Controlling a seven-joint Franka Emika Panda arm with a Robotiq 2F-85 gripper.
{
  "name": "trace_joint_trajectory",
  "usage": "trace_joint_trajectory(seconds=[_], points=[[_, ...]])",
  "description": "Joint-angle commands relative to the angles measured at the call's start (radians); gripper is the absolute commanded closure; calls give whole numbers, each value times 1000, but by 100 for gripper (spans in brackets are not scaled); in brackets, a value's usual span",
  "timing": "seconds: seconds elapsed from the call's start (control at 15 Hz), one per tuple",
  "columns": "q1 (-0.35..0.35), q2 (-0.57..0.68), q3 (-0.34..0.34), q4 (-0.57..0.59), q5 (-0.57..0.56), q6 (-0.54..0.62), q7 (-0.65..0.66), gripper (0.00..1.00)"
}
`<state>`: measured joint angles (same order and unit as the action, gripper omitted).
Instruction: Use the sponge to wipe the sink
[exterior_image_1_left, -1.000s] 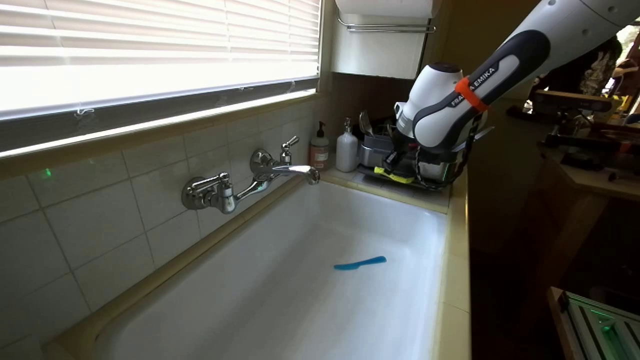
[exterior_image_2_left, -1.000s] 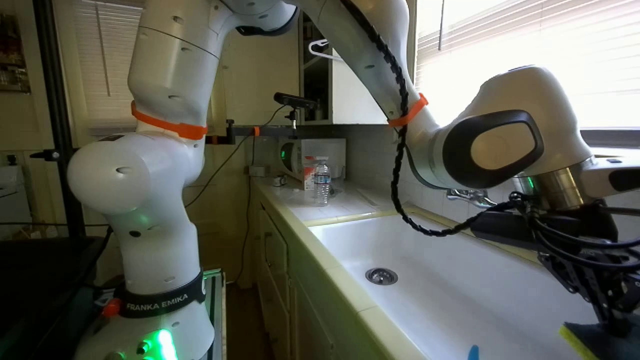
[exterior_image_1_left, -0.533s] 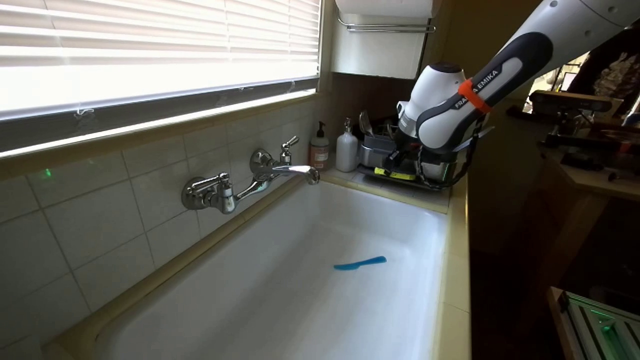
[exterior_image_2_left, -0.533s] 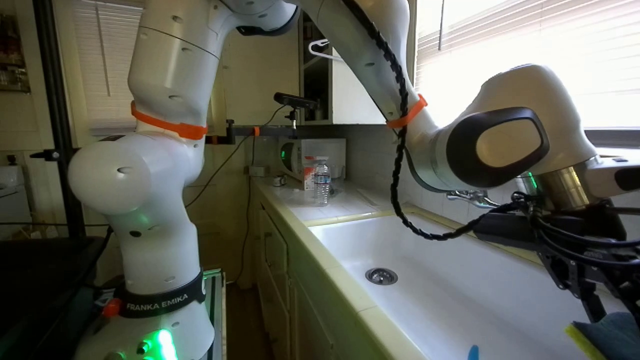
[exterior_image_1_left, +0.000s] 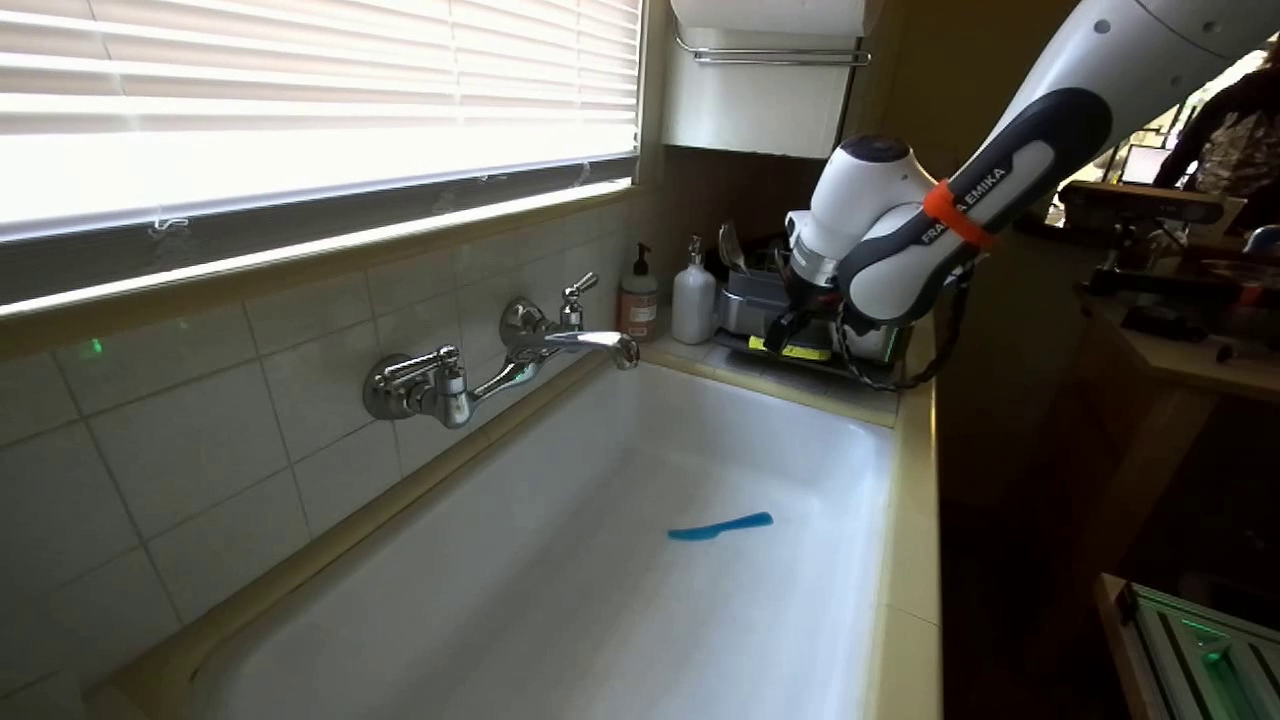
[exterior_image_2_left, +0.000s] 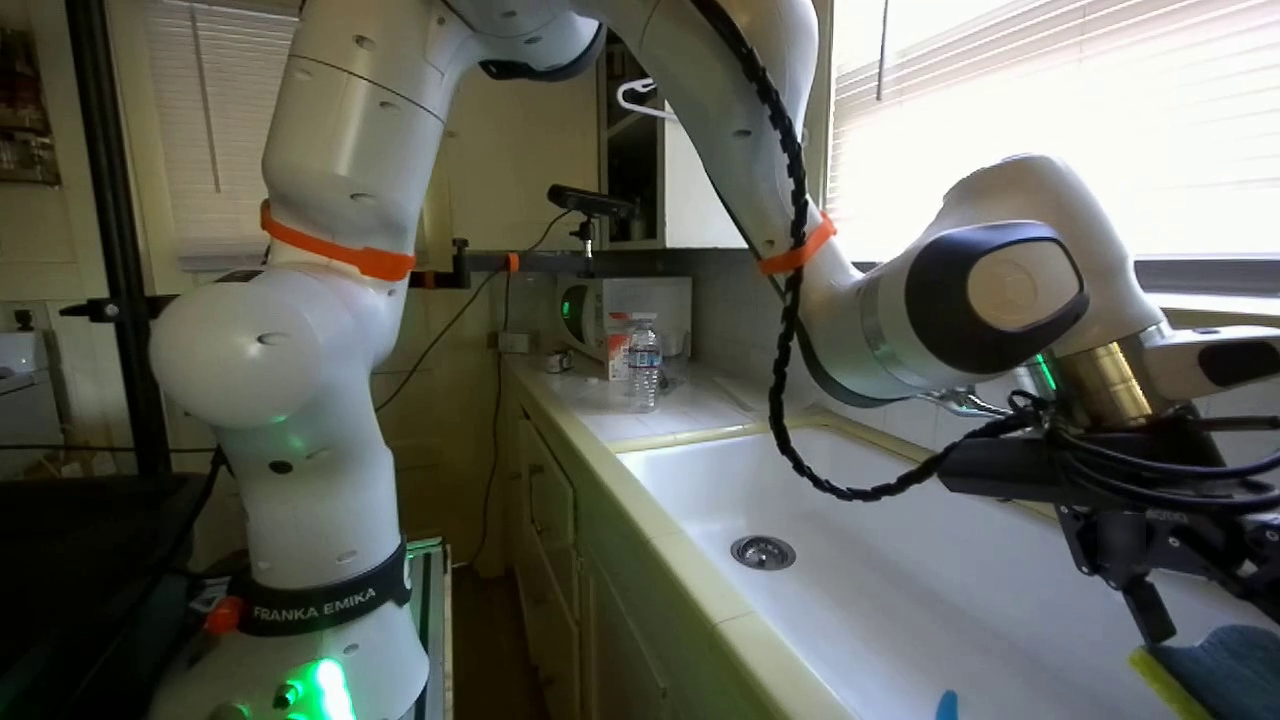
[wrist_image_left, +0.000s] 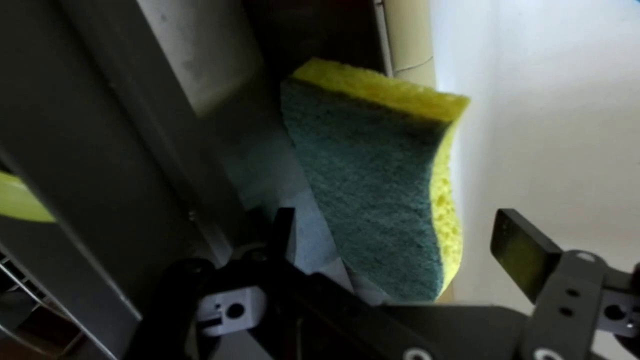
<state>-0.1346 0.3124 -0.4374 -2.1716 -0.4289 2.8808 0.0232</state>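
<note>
The sponge (wrist_image_left: 370, 185), yellow with a dark green scouring layer facing up, lies slightly bent on the ledge at the sink's end, in front of the dish rack. Its yellow edge (exterior_image_1_left: 800, 350) shows in an exterior view, and one corner of the sponge (exterior_image_2_left: 1215, 670) in an exterior view. My gripper (wrist_image_left: 402, 237) stands open over it in the wrist view, one finger (wrist_image_left: 522, 252) over the basin side and the other toward the rack. Gaps show between the sponge and both fingers. The white sink (exterior_image_1_left: 560, 600) stretches out beside the ledge, its chrome faucet (exterior_image_1_left: 590, 342) on the tiled wall.
A blue knife (exterior_image_1_left: 720, 527) lies on the sink floor. The grey dish rack (exterior_image_1_left: 745, 300) and two pump bottles, one white (exterior_image_1_left: 693, 300) and one brownish (exterior_image_1_left: 638, 300), crowd the ledge. A water bottle (exterior_image_2_left: 645, 365) stands on the far counter.
My gripper has opened and let go of the sponge, which has settled flatter on the ledge. The arm's wrist has shifted a little, while the sponge stays almost in place.
</note>
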Motion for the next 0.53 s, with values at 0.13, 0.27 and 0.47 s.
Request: trace_joint_trajectory(seconds=[0.13, 0.27, 0.47], points=[[31, 36, -40, 23, -62, -17, 67, 0], [26, 39, -29, 20, -48, -18, 58, 0], [32, 49, -33, 20, -52, -17, 61, 12]])
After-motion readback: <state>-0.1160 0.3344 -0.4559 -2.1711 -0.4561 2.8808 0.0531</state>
